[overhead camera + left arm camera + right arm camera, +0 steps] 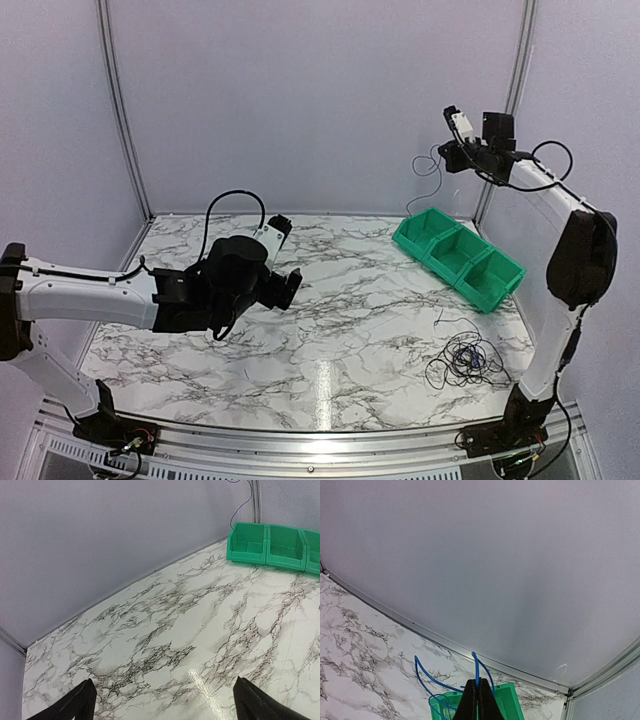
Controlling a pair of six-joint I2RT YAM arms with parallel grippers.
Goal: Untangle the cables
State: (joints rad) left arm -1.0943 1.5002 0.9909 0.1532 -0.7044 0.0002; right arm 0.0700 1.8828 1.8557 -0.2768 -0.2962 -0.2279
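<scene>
Thin blue cable (pixel 426 679) pinched high in the right gripper (pixel 478 692)
Its dark fingers are pressed together on the glossy strand, which droops in loose loops towards the green plastic bins (pixel 460 255) beneath it. The black tangle (pixel 465 360) (wiry coils, perhaps some blue inside) lies far below on the veined marble table (pixel 330 330). The left gripper (pixel 283 288), jaws spread wide, hovers over the marble.

Black cables (pixel 455 365): loose tangle on table (pixel 330 340), front-R. Blue cable (pixel 427 680) pinched in right tool (pixel 478 682), loops dangling.
</scene>
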